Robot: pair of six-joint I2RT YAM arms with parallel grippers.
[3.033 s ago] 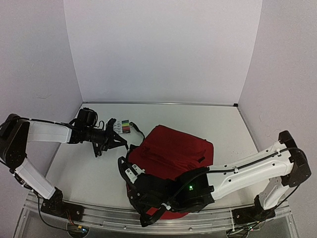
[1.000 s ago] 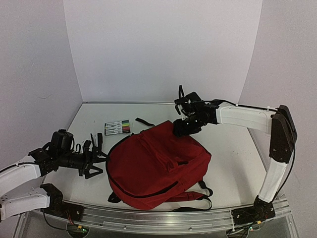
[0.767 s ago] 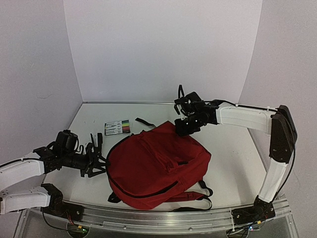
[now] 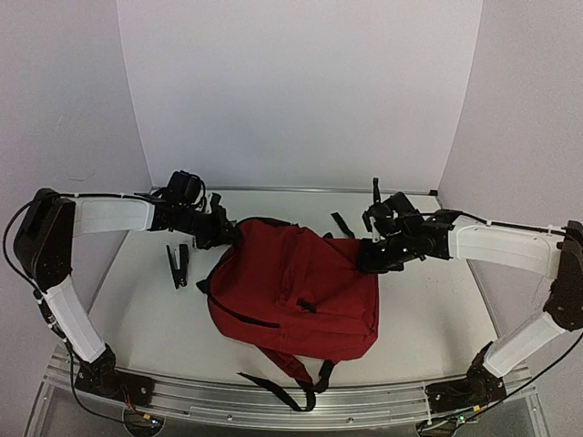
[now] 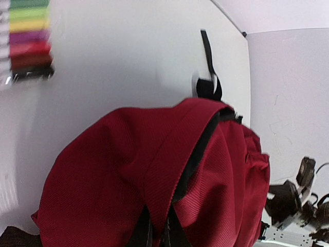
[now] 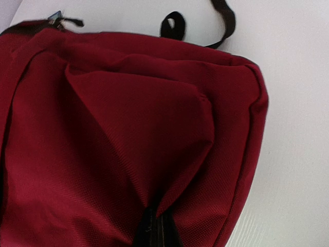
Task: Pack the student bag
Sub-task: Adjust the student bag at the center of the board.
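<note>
The student bag [image 4: 291, 291], a red backpack with black straps, lies in the middle of the table with its straps trailing toward the near edge. My left gripper [image 4: 226, 235] is shut on a fold of red fabric at the bag's far left corner, and in the left wrist view the fold [image 5: 159, 185] runs down between the black fingers beside a black zipper line. My right gripper [image 4: 367, 258] is shut on the bag's far right edge. The right wrist view shows red cloth [image 6: 154, 154] bunched into a ridge between its fingers. The bag's inside is hidden.
A black stapler-like tool [image 4: 178, 264] lies left of the bag. A pack of coloured markers [image 5: 25, 41] lies on the table beyond the bag, hidden in the top view. A loose black strap [image 4: 342, 223] sticks out behind the bag. White walls enclose the table.
Both grippers have shut on the bag's fabric. The left arm swung from the near left up to the bag's far left corner. The bag now lies turned, straps toward the near edge.
</note>
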